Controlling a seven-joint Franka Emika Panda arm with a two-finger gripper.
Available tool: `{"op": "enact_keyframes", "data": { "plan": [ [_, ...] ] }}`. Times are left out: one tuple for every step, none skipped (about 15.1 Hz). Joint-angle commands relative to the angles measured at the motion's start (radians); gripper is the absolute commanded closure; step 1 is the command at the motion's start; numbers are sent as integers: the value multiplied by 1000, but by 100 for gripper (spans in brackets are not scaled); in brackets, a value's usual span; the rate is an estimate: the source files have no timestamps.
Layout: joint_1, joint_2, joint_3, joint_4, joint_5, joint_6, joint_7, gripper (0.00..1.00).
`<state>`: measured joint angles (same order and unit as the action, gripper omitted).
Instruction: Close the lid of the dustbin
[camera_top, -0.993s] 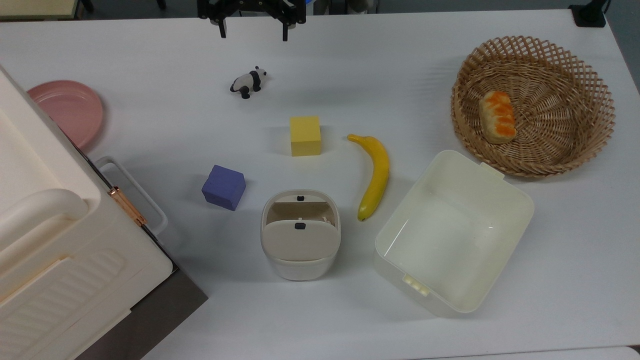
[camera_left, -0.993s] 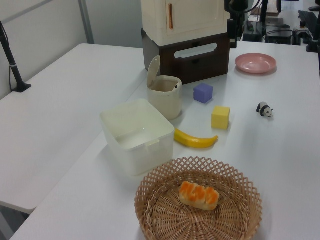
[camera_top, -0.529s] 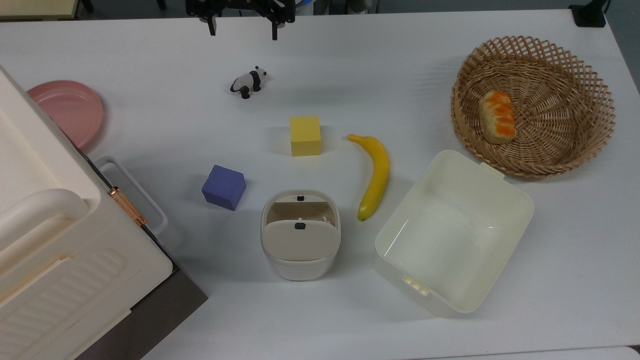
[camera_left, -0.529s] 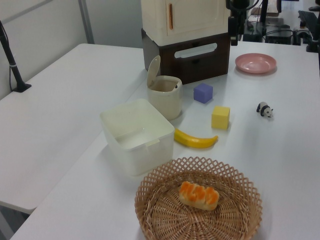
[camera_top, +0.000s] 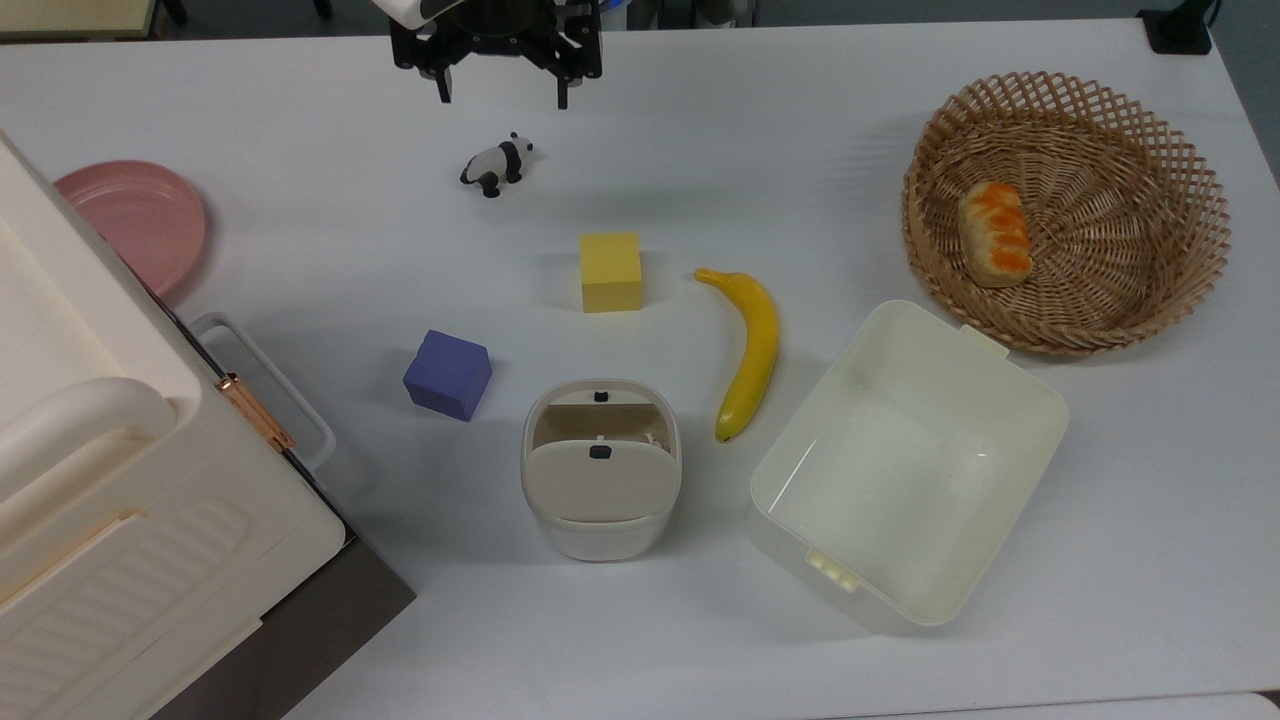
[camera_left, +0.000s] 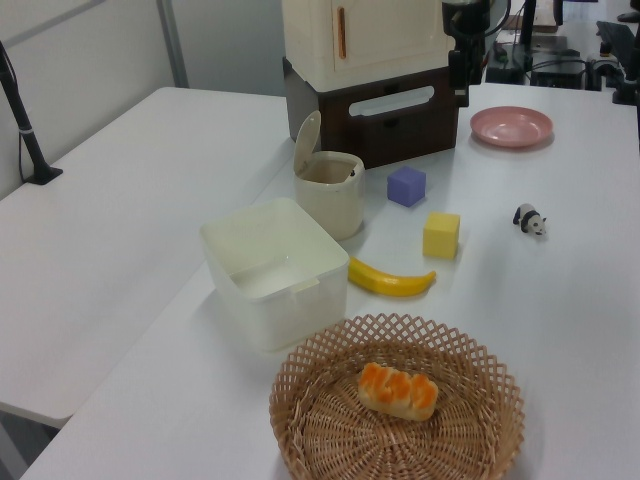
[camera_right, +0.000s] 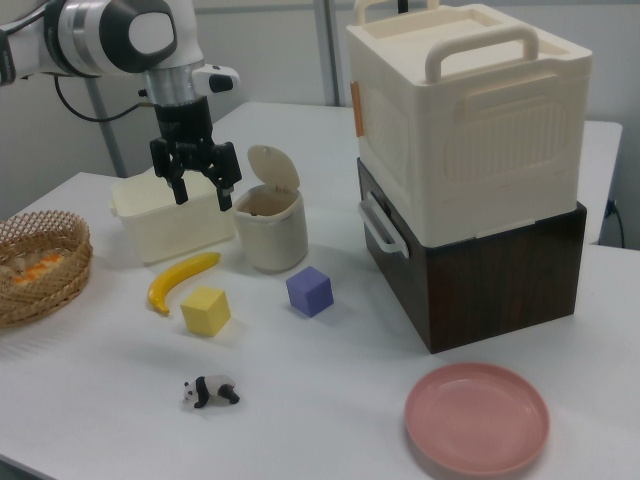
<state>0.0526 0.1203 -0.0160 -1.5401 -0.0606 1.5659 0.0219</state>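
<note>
- Lid (camera_top: 600, 482) up and open, hinged at the bin's edge nearest the top view's bottom; small black button (camera_top: 600, 452) at its free edge. Standing nearly upright in the left view (camera_left: 306, 143) and the right view (camera_right: 273, 166).
- Bin (camera_top: 601, 535) white, upright on the white table (camera_top: 800, 150), brownish inside on show (mouth uncovered). Also in the left view (camera_left: 330, 195) and the right view (camera_right: 271, 237).
- Purple cube (camera_top: 448, 374) near the bin, toward the top view's left; banana (camera_top: 752, 352) near it, toward the top view's right.
- Cream tub (camera_top: 1010, 410) just past the banana in the top view, lidless, apart from the bin.
- Yellow cube (camera_top: 611, 271) above the bin in the top view, between purple cube and banana.
- Panda figure (camera_top: 497, 164) further up, below the gripper in the top view.
- Gripper (camera_top: 501, 97) at the top view's top edge, fingers spread wide, gripping nothing, well apart from the bin. In the right view (camera_right: 199, 190), hanging above the table with fingers pointing down, spread and empty; in the left view (camera_left: 458, 90), seen before the dark box.
- Wicker basket (camera_top: 1180, 160) at the top view's right, a bread roll (camera_top: 995, 233) inside.
- Pink plate (camera_top: 130, 215) at the top view's left, beside the big cream case (camera_right: 470, 110), which sits on a dark brown box (camera_right: 500, 270).
</note>
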Motion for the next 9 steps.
{"op": "enact_keyframes", "data": {
  "plan": [
    [-2,13,-4,-3,16,48,-10,7],
    [-2,15,-4,-3,16,55,-11,11],
    [-5,24,-4,-2,13,66,-11,16],
    [-7,25,-4,-2,16,97,-13,23],
    [-2,25,-4,-2,18,100,-13,36],
    [1,27,-4,-2,19,100,-14,49],
    [1,27,-4,-2,22,106,-20,60],
    [1,27,-4,-2,30,138,-26,67],
    [1,30,-4,-2,33,196,-27,74]
  ]
}}
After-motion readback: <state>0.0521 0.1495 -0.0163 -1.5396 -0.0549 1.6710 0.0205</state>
